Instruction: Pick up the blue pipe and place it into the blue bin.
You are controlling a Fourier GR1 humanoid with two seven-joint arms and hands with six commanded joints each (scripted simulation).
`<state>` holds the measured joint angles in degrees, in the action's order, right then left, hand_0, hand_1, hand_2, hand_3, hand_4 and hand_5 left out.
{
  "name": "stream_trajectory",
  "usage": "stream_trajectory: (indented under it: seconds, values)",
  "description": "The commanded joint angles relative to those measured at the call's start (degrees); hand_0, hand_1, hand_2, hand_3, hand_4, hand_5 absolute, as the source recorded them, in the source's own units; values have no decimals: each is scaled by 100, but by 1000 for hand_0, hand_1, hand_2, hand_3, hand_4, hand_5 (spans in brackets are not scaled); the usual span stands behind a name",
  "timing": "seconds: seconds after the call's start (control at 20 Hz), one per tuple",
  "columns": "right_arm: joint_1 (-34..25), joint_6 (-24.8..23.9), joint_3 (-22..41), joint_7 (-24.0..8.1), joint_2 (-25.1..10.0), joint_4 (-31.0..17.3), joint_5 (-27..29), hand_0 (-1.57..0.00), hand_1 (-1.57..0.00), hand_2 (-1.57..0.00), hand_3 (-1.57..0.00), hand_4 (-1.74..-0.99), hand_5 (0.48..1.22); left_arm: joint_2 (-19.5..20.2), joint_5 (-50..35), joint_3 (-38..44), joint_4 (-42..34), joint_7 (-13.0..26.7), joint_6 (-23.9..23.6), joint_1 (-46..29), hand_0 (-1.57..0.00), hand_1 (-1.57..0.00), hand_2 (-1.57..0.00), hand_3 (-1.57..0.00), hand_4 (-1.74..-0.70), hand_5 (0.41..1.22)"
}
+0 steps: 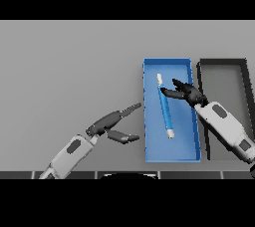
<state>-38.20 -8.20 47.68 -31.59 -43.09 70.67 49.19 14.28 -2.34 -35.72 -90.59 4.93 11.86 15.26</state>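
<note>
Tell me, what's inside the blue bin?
The blue pipe lies inside the blue bin, white at both ends. The right hand reaches over it, fingers at its upper part, covering some bin floor. Nothing else shows inside.

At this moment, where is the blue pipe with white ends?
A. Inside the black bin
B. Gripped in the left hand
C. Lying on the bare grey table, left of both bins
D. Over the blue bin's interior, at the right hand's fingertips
D: the blue pipe with white ends shows within the outline of the blue rectangular bin, its upper part at the fingertips of the right hand; the left hand is over the table, left of the bin.
</note>
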Motion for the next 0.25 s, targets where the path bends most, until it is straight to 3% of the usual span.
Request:
stream_trajectory:
  seconds: [0.0, 0.2]
  values:
    - [20, 35, 8, 38, -3, -26, -14, -9, -8, -7, -6, -1129, 672, -7, -7, 14, 18, -4, 7, 36, 1, 1, 1, 1, -920, 464]
    - [31, 175, -29, 172, 46, -57, 48, -9, -8, -7, -6, -1129, 677, -238, -30, -6, 87, 234, -43, 252, 1, 1, 1, 1, -920, 468]
